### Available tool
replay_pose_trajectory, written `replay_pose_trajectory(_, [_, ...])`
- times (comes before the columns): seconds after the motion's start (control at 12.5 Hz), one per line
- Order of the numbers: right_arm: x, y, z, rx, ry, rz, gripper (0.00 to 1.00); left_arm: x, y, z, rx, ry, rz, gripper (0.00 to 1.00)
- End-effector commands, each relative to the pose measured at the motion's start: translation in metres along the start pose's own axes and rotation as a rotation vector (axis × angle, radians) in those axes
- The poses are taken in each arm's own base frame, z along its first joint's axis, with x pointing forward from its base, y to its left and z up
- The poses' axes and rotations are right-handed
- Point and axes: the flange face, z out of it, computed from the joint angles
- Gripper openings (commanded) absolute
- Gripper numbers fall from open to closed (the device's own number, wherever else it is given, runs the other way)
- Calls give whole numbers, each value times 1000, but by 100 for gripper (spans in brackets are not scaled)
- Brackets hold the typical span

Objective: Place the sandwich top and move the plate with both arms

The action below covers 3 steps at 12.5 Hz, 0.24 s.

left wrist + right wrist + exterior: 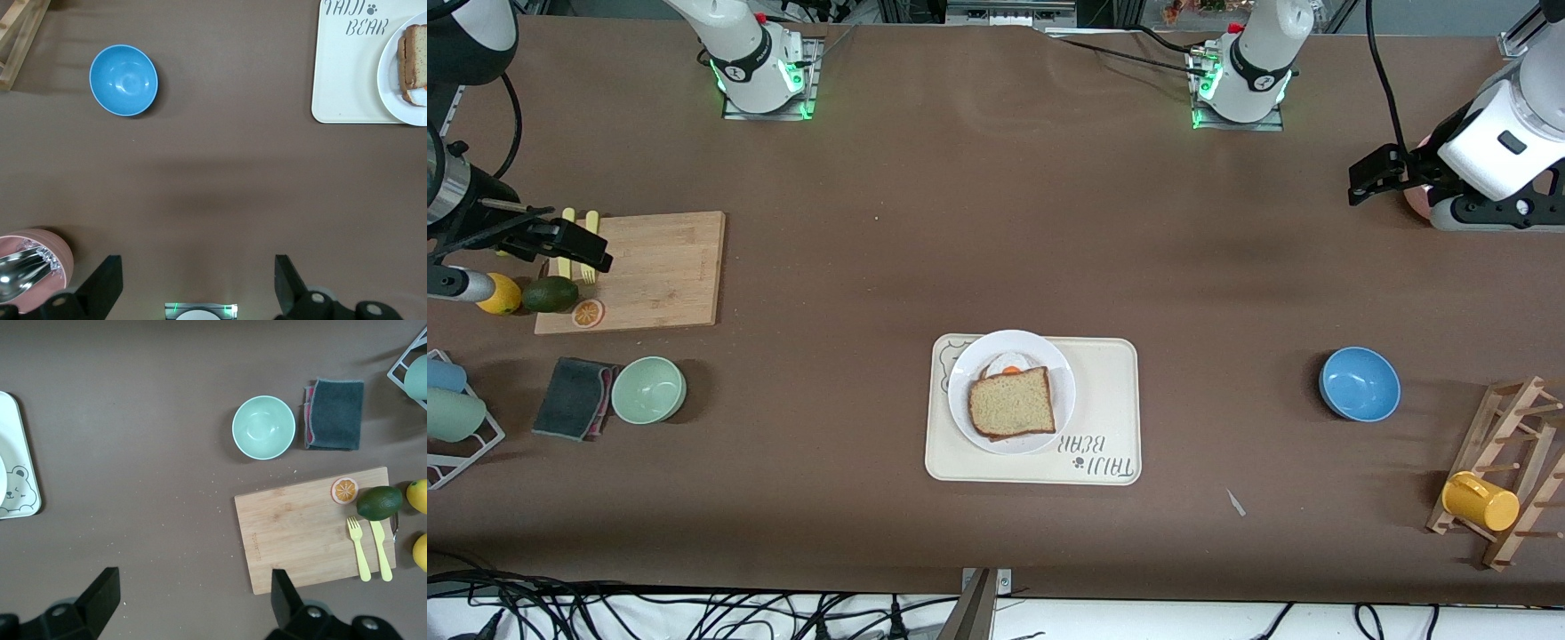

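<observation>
The plate [963,378] sits on the cream bear-print tray [1107,391] in the middle of the table. On it the sandwich top [1011,402] lies over a second slice, and a fried egg [1011,364] peeks out at its edge farther from the front camera. My left gripper [1369,176] hangs open over the left arm's end of the table, with nothing between its fingers [197,267]. The left wrist view catches the plate [393,87] and the bread [415,57] at its edge. My right gripper [591,249] hangs open and empty [193,583] by the cutting board.
A blue bowl [1359,383], a wooden rack [1507,462] with a yellow cup [1480,501] and a pink bowl [33,267] stand at the left arm's end. At the right arm's end are a cutting board [654,267], an avocado [550,293], a green bowl [648,389] and a dark cloth [574,397].
</observation>
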Motion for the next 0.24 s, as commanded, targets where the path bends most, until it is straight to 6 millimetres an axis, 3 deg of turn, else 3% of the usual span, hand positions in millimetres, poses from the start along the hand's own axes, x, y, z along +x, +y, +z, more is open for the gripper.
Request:
replay_pose_trajectory(0.0, [1, 2, -6, 9, 11, -14, 100, 2, -2, -7, 17, -5, -13, 100])
replay_pose_trajectory(0.16, [1, 2, -6, 9, 11, -14, 100, 6, -4, -2, 17, -11, -18, 100])
